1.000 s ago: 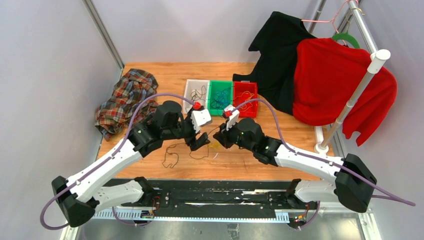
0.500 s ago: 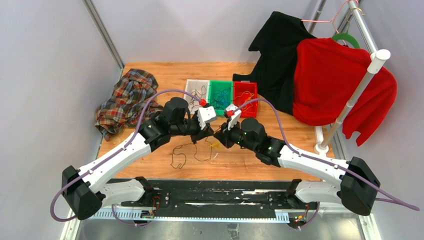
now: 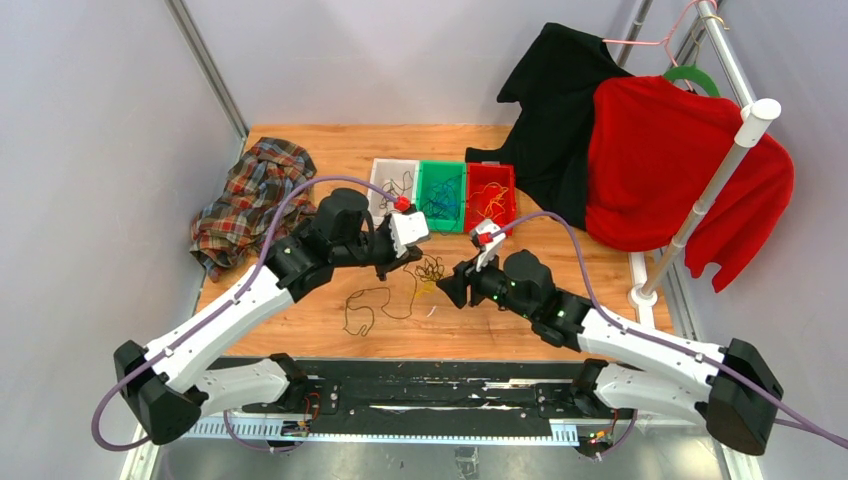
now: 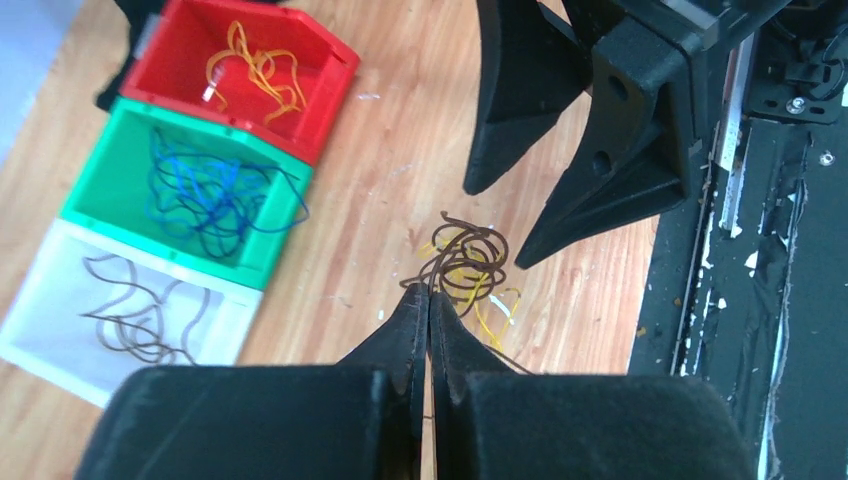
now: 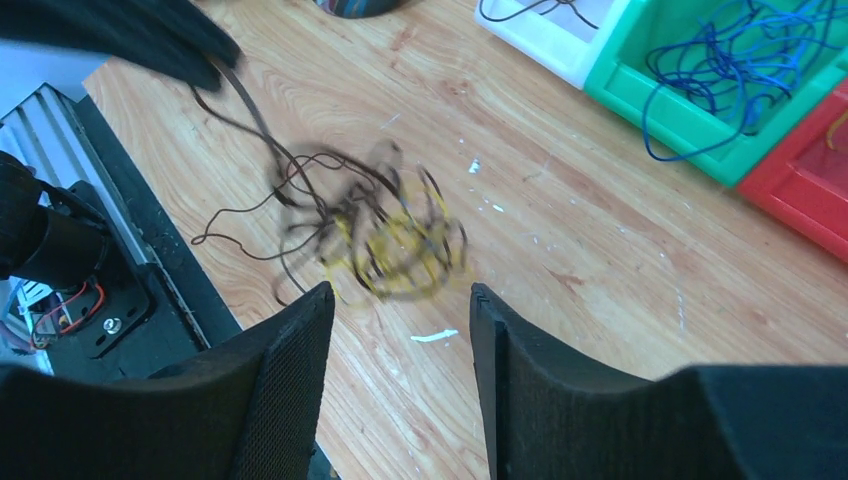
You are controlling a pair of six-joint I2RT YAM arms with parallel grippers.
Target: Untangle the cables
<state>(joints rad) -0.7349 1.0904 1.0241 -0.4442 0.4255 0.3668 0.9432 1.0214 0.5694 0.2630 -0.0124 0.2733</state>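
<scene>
Left gripper [image 4: 428,293] pinching cables [image 4: 468,262], scuffed wooden table [image 3: 340,142], grey walls [image 3: 400,60]

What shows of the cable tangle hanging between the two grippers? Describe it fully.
The tangle is a loose knot of thin dark brown curls over yellow wire, hanging above the wooden table. One brown strand rises into the shut left gripper. Others trail off to its left. The open right gripper hovers beside it, not touching.
</scene>
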